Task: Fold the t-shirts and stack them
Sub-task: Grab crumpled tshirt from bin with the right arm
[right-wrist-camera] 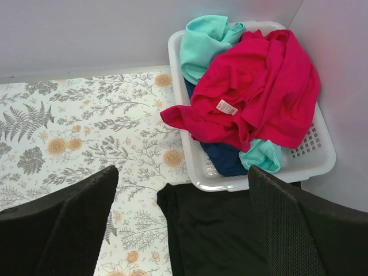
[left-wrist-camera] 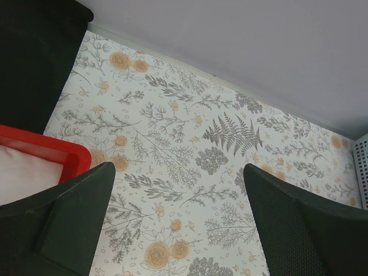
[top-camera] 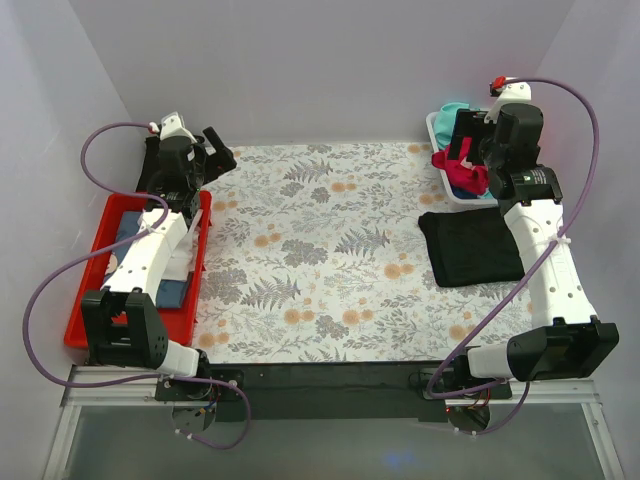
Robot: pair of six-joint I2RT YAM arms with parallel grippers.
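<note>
A crimson-red t-shirt (right-wrist-camera: 259, 95) with a small white label lies crumpled on top of a white basket (right-wrist-camera: 313, 161), over a teal shirt (right-wrist-camera: 204, 40) and a navy one (right-wrist-camera: 224, 158); the red one also shows in the top view (top-camera: 462, 172). A black t-shirt (top-camera: 470, 247) lies folded flat on the patterned cover in front of the basket, also in the right wrist view (right-wrist-camera: 230, 230). My right gripper (right-wrist-camera: 183, 195) hangs open and empty above the black shirt's far edge. My left gripper (left-wrist-camera: 179, 195) is open and empty above bare cover at the far left.
A red tray (top-camera: 88, 290) at the left holds folded cloth in white and blue, under the left arm; its corner shows in the left wrist view (left-wrist-camera: 69, 152). White walls close in the far side and both flanks.
</note>
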